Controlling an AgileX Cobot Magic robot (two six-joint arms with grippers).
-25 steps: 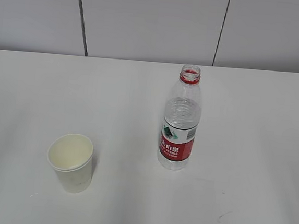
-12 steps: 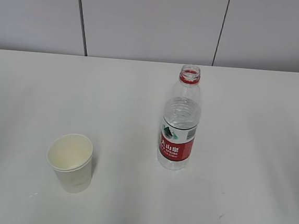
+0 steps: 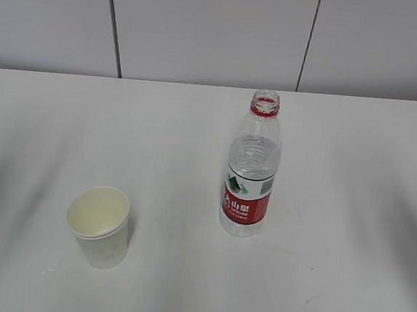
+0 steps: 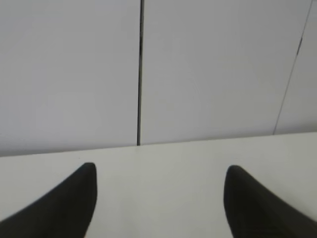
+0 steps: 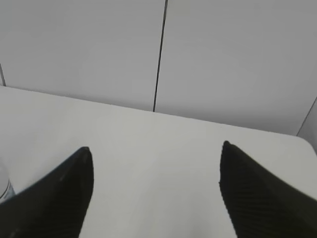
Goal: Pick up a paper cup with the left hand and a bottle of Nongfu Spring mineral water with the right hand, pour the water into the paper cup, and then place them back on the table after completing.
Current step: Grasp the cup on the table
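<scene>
**Desk:** What stage is this?

**Photographer:** The approach; nothing is lifted. The pale paper cup [image 3: 99, 225] stands lower left of the exterior frame. The uncapped clear plastic water bottle with the red label [image 3: 252, 167] stands upright right of centre, well apart from it, on the white counter [image 3: 350, 212].

**Desk:** And the arms?

**Photographer:** Seen only in wrist views. The left end effector [image 4: 158, 198] and right end effector [image 5: 156, 191] both show black fingers spread apart, holding nothing. Each must next descend around its object, the bottle's edge showing at the right wrist view's lower left.
</scene>
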